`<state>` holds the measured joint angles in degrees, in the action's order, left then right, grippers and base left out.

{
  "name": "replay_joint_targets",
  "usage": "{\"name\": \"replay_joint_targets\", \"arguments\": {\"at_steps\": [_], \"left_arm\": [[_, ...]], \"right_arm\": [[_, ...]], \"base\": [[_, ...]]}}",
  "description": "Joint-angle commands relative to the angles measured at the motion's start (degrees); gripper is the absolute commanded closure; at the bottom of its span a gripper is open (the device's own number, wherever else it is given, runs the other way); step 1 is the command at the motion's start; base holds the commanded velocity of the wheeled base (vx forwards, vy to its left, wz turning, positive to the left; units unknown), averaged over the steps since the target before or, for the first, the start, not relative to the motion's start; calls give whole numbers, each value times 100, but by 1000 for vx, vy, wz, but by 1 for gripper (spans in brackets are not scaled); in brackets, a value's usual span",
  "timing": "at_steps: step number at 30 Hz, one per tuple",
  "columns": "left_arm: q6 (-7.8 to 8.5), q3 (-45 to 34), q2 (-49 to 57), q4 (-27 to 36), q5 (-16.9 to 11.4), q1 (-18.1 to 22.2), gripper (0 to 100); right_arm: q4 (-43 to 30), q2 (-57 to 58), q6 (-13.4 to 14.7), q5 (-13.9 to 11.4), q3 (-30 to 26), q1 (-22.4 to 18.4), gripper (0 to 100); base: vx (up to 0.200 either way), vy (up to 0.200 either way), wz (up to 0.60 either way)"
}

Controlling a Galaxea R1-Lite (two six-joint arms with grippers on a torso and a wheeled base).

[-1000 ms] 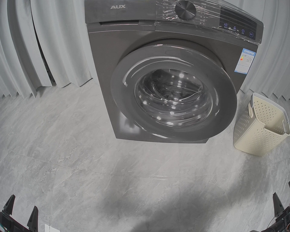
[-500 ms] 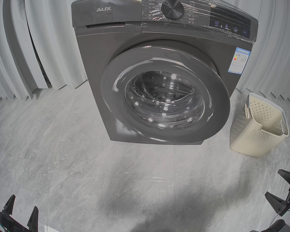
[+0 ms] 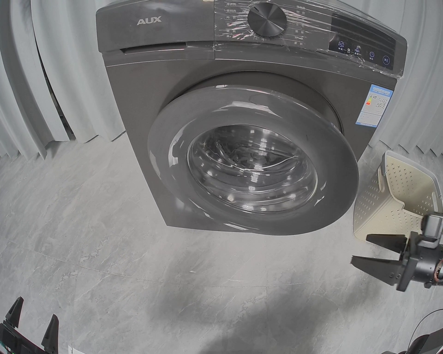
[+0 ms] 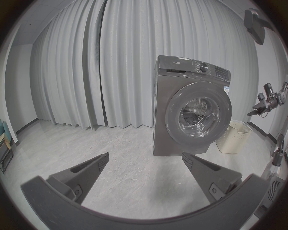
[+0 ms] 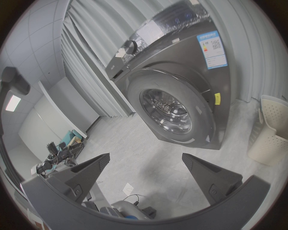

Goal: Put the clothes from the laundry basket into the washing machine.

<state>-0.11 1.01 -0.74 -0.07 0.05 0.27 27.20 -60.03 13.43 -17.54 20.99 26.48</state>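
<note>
The washing machine (image 3: 138, 92) fills the upper middle of the head view: a dark grey metal box with a smooth, slightly shiny skin. Its big round door (image 3: 332, 161) is slightly open, and the bulging glass window (image 3: 251, 168) in it reflects light. Wrinkled clear film (image 3: 309, 32) covers the control panel around the ribbed dial (image 3: 266, 20). The laundry basket (image 3: 369, 209) stands on the floor (image 3: 138, 258) just beside the machine, at the right edge of the frame. It is cream plastic, with rounded corners and walls full of small holes. I cannot tell whether clothes lie in it. The floor is pale grey tile with a marble pattern, and light pleated curtains (image 3: 69, 69) hang behind. The right gripper (image 3: 360, 249) hovers at the lower right, in front of the basket, with its black pointed jaws spread apart and holding nothing. The left gripper (image 3: 36, 308) is in the lower left corner, its jaws also apart and empty. Compared with half a second ago, the right gripper has risen from the frame edge and the camera has shifted, while the left gripper stays in its corner.
</note>
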Motion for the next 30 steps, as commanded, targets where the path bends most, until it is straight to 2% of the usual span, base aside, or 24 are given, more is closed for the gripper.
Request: {"name": "replay_joint_targets", "arguments": {"at_steps": [1,4,13,18,23,28,30], "left_arm": [[-7,-101,48,-1,4,0,0],[2,-101,48,-1,13,0,0],[2,-101,39,-1,13,0,0],[11,-101,48,-1,-5,0,0],[29,-101,48,-1,-5,0,0],[29,-101,39,-1,-5,0,0],[29,-101,39,-1,-5,0,0]], "right_arm": [[550,-1556,256,313,476,490,0],[620,-1626,239,427,476,516,0],[655,-1635,256,497,643,516,0],[945,-1714,247,506,898,516,0],[1692,-1987,203,620,951,560,0],[1842,-2162,195,770,1003,657,0],[1851,-2198,195,770,1012,683,0]], "base": [[0,0,0],[0,0,0],[0,-200,0],[0,0,0],[0,0,0],[0,0,0],[200,0,0]]}}
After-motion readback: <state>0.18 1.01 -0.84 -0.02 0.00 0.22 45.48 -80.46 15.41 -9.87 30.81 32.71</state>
